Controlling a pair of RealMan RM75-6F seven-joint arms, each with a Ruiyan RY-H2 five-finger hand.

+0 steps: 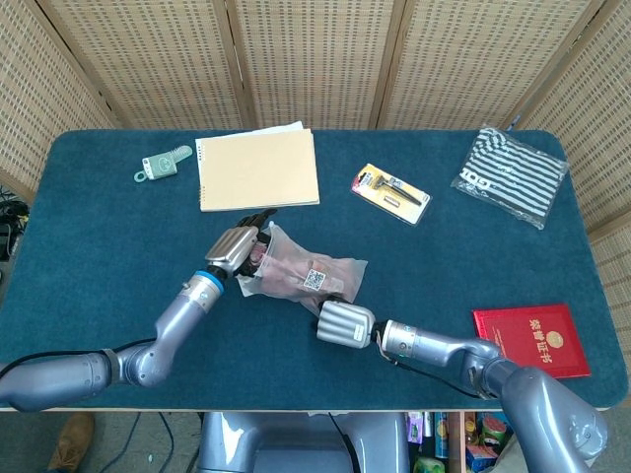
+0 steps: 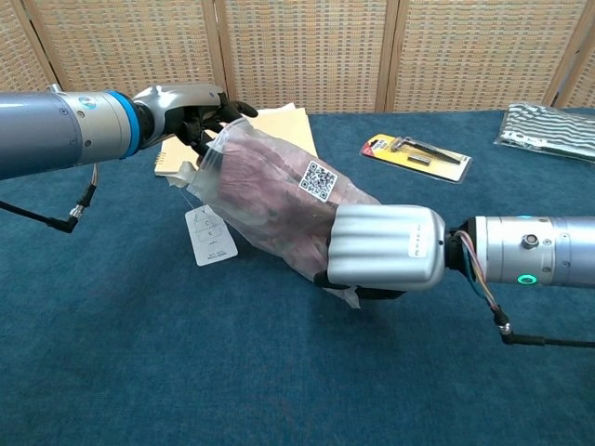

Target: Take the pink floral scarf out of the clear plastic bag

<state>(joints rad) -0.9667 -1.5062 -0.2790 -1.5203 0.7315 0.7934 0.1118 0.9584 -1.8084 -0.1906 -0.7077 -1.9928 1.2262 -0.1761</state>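
The clear plastic bag [image 1: 311, 275] [image 2: 270, 200] lies at the table's middle with the pink floral scarf [image 2: 256, 186] folded inside it. A QR sticker and a white hang tag [image 2: 211, 236] show on the bag. My left hand [image 1: 237, 251] [image 2: 186, 107] grips the bag's open left end, fingers at the mouth, lifting it off the cloth. My right hand [image 1: 342, 322] [image 2: 383, 249] holds the bag's closed right end, fingers curled under it. The scarf is wholly inside the bag.
A tan notebook [image 1: 258, 168] lies behind the left hand, a green comb [image 1: 163, 165] far left. A yellow razor pack [image 1: 390, 192] and a striped bagged cloth [image 1: 510, 175] sit at the back right. A red booklet [image 1: 532, 338] lies near the right front edge.
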